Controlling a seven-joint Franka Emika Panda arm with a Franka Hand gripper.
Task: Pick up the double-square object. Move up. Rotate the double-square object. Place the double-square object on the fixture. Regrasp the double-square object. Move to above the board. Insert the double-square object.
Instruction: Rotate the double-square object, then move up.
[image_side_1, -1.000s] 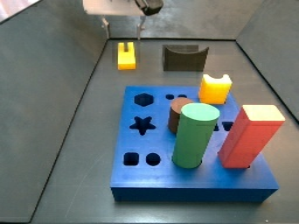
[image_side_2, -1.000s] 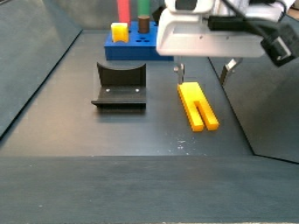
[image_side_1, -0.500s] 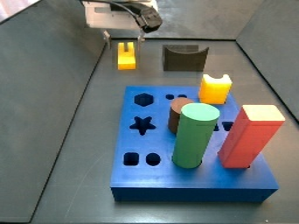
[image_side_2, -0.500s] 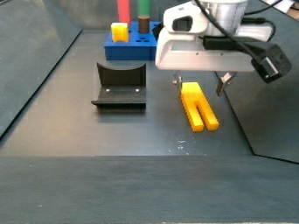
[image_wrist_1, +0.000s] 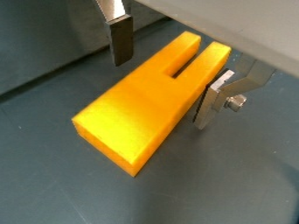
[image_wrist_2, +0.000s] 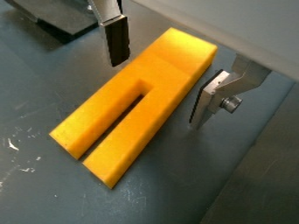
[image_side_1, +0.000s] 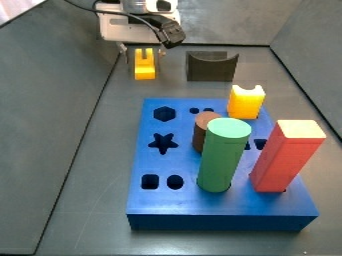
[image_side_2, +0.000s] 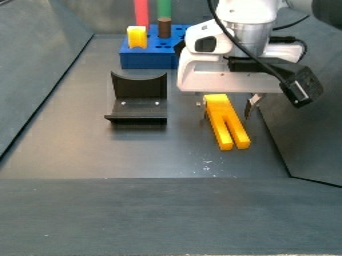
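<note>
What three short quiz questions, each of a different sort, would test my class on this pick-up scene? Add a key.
1. True or false: the end effector has shut on the double-square object.
2. Where does the double-square object lie? A) on the floor B) on the fixture C) in the board
3. Fill in: the fingers stand on ___ sides of the bar.

Key: 1 false, a gap shows at each finger in both wrist views; 2 A; 3 opposite.
</note>
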